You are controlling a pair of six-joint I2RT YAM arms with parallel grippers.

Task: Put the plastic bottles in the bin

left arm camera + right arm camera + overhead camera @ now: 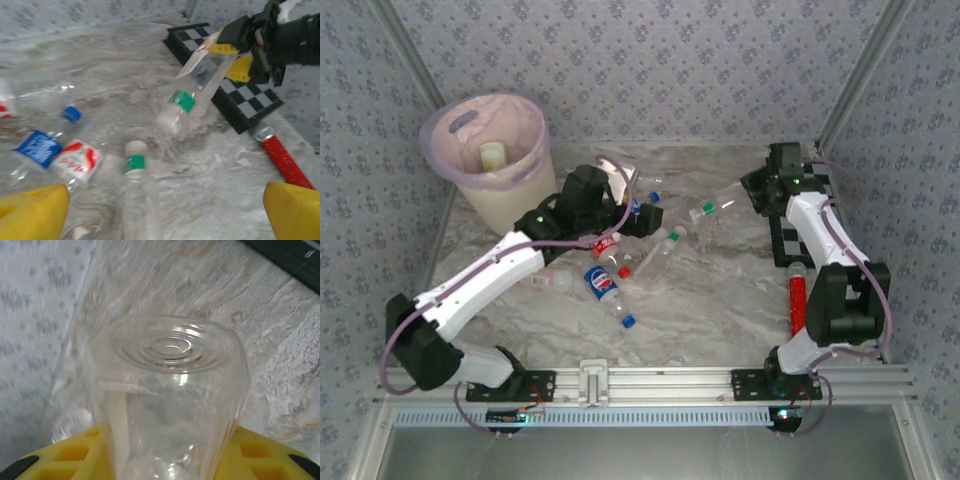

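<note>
Clear ring-based bottle (170,390), right tool (753,190) gripping, marbled tabletop (280,355)

Left gripper (162,220): my fingers (30,210) are wide apart, and a clear bottle with a green band (136,185) lies on the table directly between them, barring a straight advance. Left of that line, a blue-labelled bottle (37,147) and a red-labelled bottle (77,160) lie just beside each other. To the right, bare marble table (220,190) runs free up to the red cylinder (285,160) and chequered board (240,102) lining that side. Ahead and above, my right gripper (231,56), closed on a tilted green-capped bottle (192,95), hangs across the way. From above, the bin (535,125) at the far-left corner has an open mouth with one bottle (493,155) inside. My left arm (490,275) crosses the table's left half diagonally.
</note>
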